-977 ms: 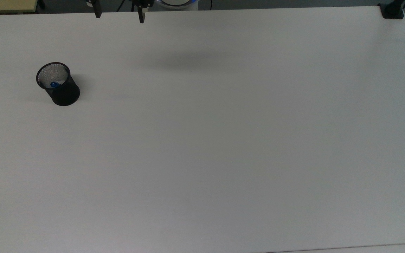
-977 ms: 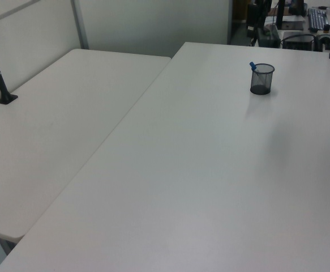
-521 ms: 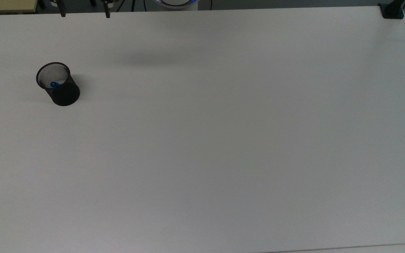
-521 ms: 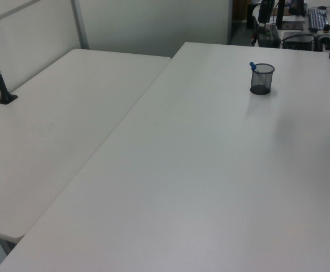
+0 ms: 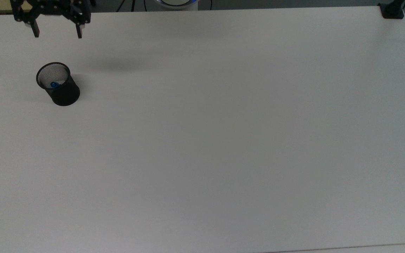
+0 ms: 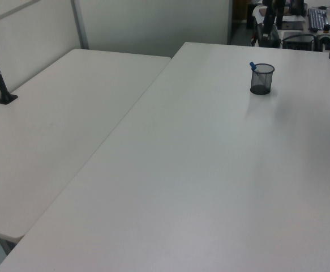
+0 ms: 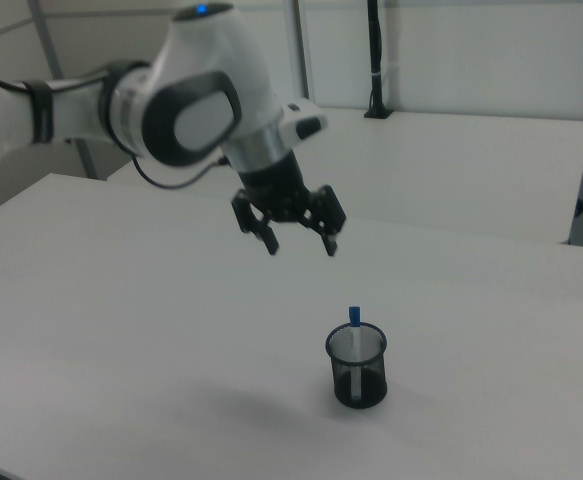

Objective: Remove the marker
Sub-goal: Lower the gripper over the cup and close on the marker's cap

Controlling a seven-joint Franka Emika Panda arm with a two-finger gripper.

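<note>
A Franka arm's tool [image 7: 299,232] hangs in the air with its two fingers spread wide and nothing between them, above the white worktop [image 5: 223,140], near the far edge toward the top view's top-left corner. The marker [image 7: 354,318] stands nearly upright inside a black mesh cup [image 7: 356,366], its blue cap poking just above the rim while the white barrel shows through the mesh; seen from overhead, the blue cap [image 5: 53,84] sits against the cup's wall. The cup stands well in from the worktop's edges on the top view's left side. In the right view the cup lies below the tool and toward the right view's right, with open air between them. The marker's long axis runs close to vertical, so a grasp looks likeliest from straight above, with the fingers closing on the cap. The tool appears to need to travel sideways over the cup before it drops.
</note>
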